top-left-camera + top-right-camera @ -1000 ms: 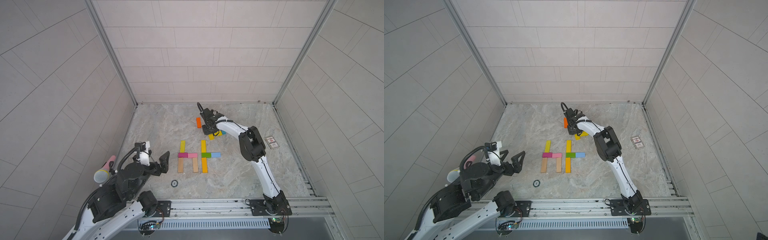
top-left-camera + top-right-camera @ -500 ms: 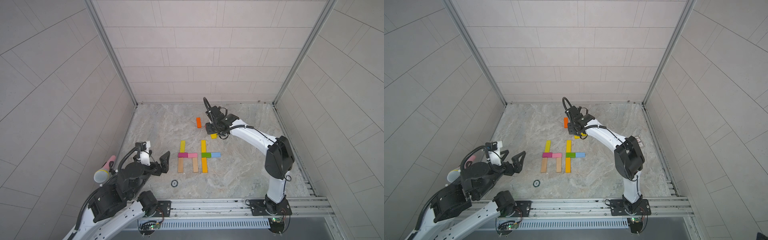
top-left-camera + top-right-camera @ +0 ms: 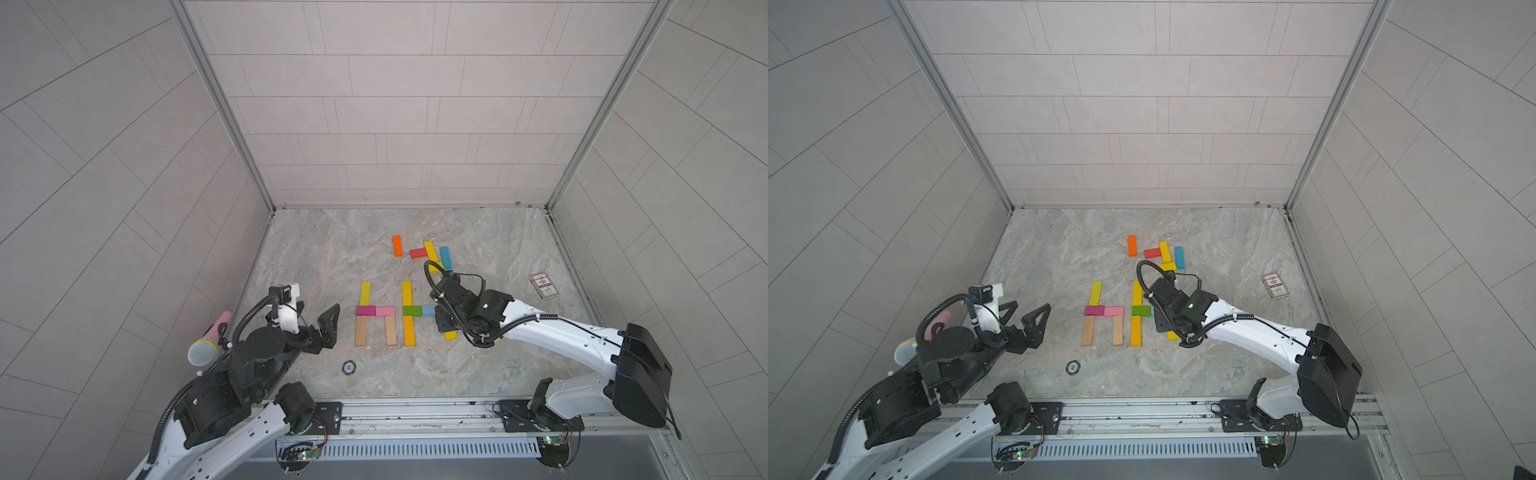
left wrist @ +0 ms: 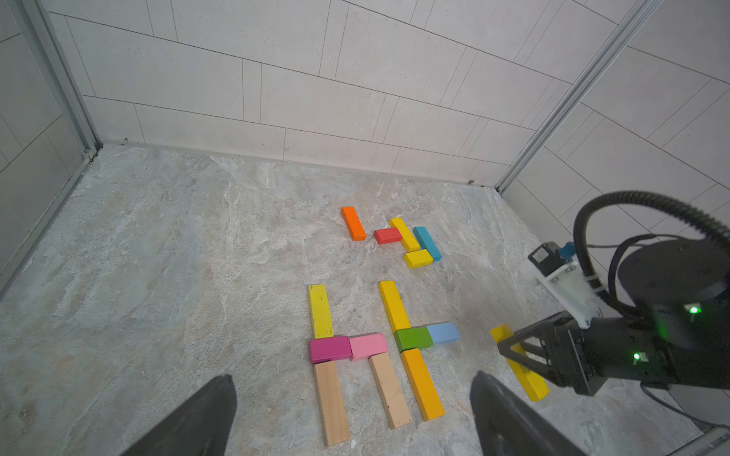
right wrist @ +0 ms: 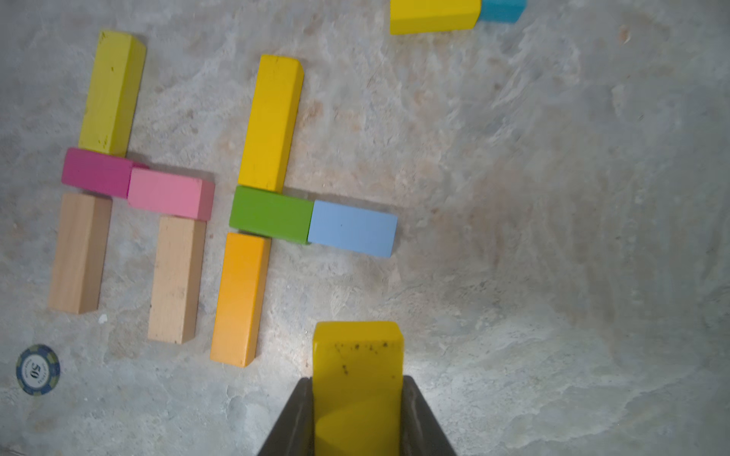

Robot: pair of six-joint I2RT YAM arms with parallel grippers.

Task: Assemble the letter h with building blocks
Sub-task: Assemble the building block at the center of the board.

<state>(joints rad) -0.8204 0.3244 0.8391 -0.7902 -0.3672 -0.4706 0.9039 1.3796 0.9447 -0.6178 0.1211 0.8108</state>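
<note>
Left wrist view: the work surface (image 4: pixel 158 256) is a grey, veined stone-look slab. It is enclosed by pale tiled walls (image 4: pixel 316 79) with aluminium corner posts (image 4: pixel 569 94).

Reference point: the green block (image 4: pixel 413 338).
- A golden yellow bar (image 4: pixel 393 306) butts its wall-side edge, an orange-yellow bar (image 4: pixel 422 385) its robot-side edge, and a light blue block (image 4: pixel 443 333) one end.
- Just beside its other end lies a separate figure: pink block (image 4: pixel 368 346), magenta block (image 4: pixel 330 349), lime-yellow bar (image 4: pixel 320 312) and two plain wood bars (image 4: pixel 332 402).
- Well beyond the green block toward the back wall lie an orange block (image 4: pixel 353 223), red block (image 4: pixel 387 235), teal block (image 4: pixel 427 243) and two spare yellow pieces (image 4: pixel 405 235).

All are flat rectangular bars, long or half-length, painted or plain.

Right gripper (image 5: pixel 357 383): jaws clamped on a long yellow bar (image 5: pixel 357 355), past the light blue block from the green block. Contact with the surface cannot be determined.

Left gripper (image 3: pixel 1026 311): jaws spread wide, holding nothing, on the pink side, well apart from the green block.
</note>
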